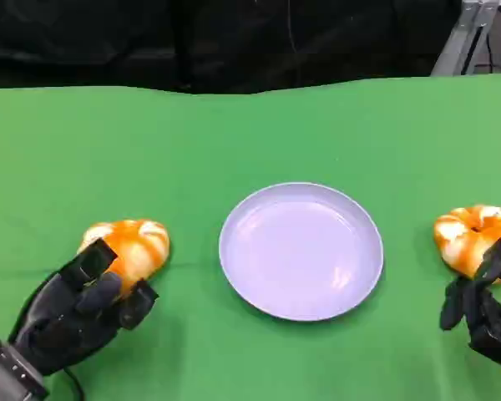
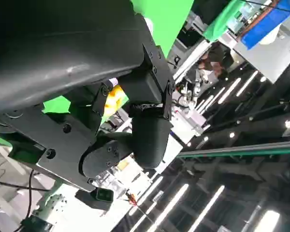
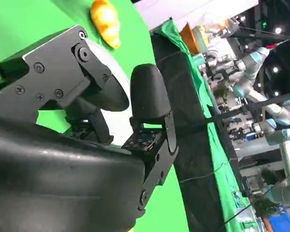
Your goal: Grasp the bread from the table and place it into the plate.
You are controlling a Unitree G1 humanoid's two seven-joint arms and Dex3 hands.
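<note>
Left hand (image 1: 75, 313) is in front of the left bread (image 1: 127, 247) in the head view, raised above the table, holding nothing. The bread is sitting on the bench (image 1: 234, 134), left of the plate (image 1: 301, 251). Right hand (image 1: 484, 305) is curling just beside the second bread (image 1: 476, 234), holding nothing.

Green-covered desk (image 1: 234, 134), black backdrop behind its far edge. Round pale lavender plate (image 1: 301, 251) lies flat near the middle, nothing in it. Orange-and-white bread (image 1: 127, 248) sits on the cloth left of the plate, a second bread (image 1: 472, 236) on the right, both well apart from the plate.
</note>
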